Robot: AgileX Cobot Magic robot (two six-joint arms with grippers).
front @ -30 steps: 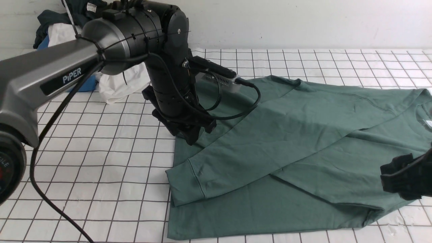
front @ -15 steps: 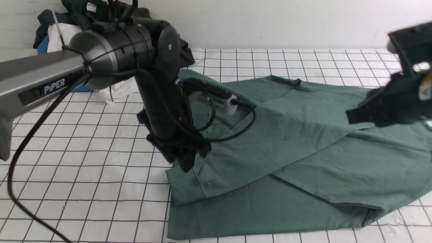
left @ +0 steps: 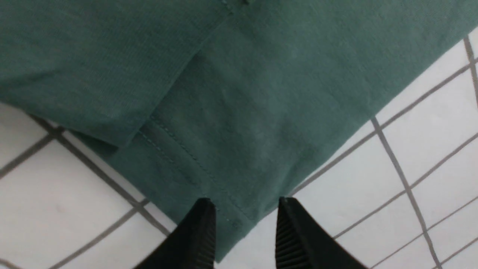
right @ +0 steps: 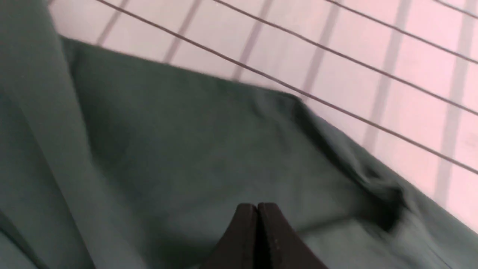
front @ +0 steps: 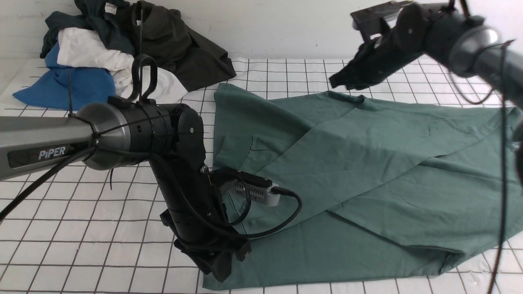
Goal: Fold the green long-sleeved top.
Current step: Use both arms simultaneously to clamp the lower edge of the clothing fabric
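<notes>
White gridded table against a plain white wall. A pile of other clothes sits in the far left corner.

Left gripper: down at table level, fingers apart, straddling the near-left hem corner of the green top. The cloth between them lies flat, so I read it as not pinched yet.

Right gripper: fingers pressed together with nothing between them, raised over the top's far edge and clear of the cloth.

Top: spread flat across the centre and right of the table, its far-left corner almost touching the pile. One sleeve is folded diagonally across the body.

Handling (my read):
- Light, limp cotton with no stiffness. It will drape and sag from any single grip point.
- It shouldn't be slippery or fragile, but a shallow pinch may catch only the top layer.
- Best holds are stitched edges. The hem corner under the left fingers is a good one, with a matching point on the far hem for the other arm.
- Lift both together or the fold line will skew.

Orientation: hem toward the robot's left. The neck end seems to be at the right edge of the front view, mostly out of frame. The long axis runs left to right across the table.
</notes>
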